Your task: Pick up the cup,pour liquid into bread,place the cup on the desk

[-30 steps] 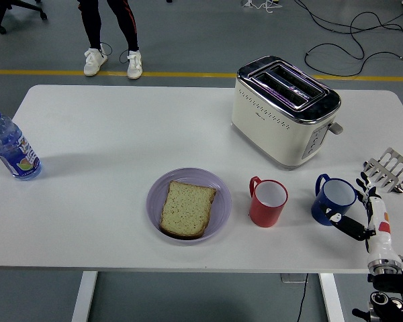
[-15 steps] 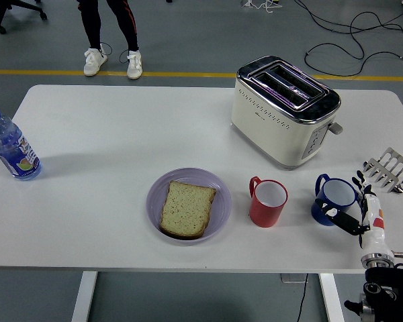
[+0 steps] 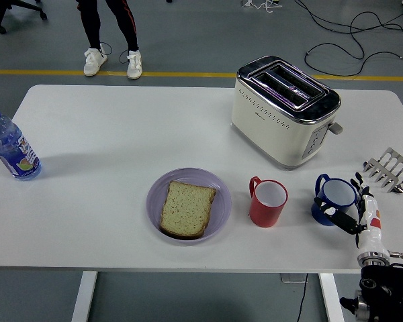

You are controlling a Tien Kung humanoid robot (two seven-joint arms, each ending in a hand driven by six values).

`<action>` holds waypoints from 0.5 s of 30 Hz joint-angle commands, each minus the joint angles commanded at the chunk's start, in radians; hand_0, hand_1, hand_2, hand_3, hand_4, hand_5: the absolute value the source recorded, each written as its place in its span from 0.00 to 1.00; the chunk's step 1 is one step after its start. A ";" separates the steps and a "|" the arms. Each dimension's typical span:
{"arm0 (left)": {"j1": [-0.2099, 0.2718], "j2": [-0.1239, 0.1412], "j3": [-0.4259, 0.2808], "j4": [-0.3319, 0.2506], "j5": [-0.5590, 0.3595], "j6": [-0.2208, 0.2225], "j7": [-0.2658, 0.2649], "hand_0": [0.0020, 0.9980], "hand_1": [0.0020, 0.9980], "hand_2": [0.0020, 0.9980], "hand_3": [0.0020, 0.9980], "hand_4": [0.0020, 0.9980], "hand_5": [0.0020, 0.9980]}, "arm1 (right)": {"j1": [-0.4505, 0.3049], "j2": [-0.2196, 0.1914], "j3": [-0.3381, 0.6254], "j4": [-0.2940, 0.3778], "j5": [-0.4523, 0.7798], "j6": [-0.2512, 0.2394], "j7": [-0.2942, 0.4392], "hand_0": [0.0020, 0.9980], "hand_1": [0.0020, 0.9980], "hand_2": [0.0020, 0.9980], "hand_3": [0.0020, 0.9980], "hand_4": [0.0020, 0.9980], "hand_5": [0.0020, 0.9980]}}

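Note:
A blue cup (image 3: 334, 197) stands upright near the table's right front, its handle to the upper left. A red cup (image 3: 268, 201) stands to its left. A slice of bread (image 3: 187, 208) lies on a purple plate (image 3: 157, 190) at the front middle. My right hand (image 3: 354, 204) comes in from the lower right, fingers spread open, just to the right of the blue cup, thumb close to its front side. It holds nothing. My left hand is out of view.
A cream toaster (image 3: 284, 109) stands behind the cups. A metal toast rack (image 3: 389, 169) lies at the right edge. A water bottle (image 3: 10, 146) stands at the far left. A person's legs (image 3: 109, 33) show beyond the table's far side.
My right hand has moved slightly left and down, closer to the blue cup, with the forearm drawing down towards the picture's bottom. Nothing else has moved.

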 joint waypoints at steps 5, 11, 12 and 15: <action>0.003 0.000 0.001 0.000 0.005 -0.002 0.001 0.66 0.69 0.71 0.59 0.32 0.88 | 0.007 0.003 -0.012 -0.022 0.020 -0.004 0.011 0.91 0.81 0.90 0.94 1.00 0.15; 0.006 0.000 0.002 0.000 0.008 -0.004 0.001 0.66 0.69 0.71 0.59 0.32 0.88 | 0.020 0.005 -0.028 -0.044 0.048 -0.012 0.029 0.88 0.79 0.88 0.91 1.00 0.15; 0.006 0.000 0.003 0.000 0.008 -0.004 0.001 0.66 0.69 0.71 0.59 0.32 0.88 | 0.021 0.005 -0.029 -0.046 0.050 -0.013 0.030 0.88 0.79 0.88 0.91 1.00 0.15; 0.006 0.000 0.006 0.000 0.004 -0.004 0.001 0.66 0.69 0.71 0.59 0.32 0.88 | 0.028 0.005 -0.037 -0.056 0.067 -0.018 0.041 0.88 0.79 0.88 0.91 1.00 0.15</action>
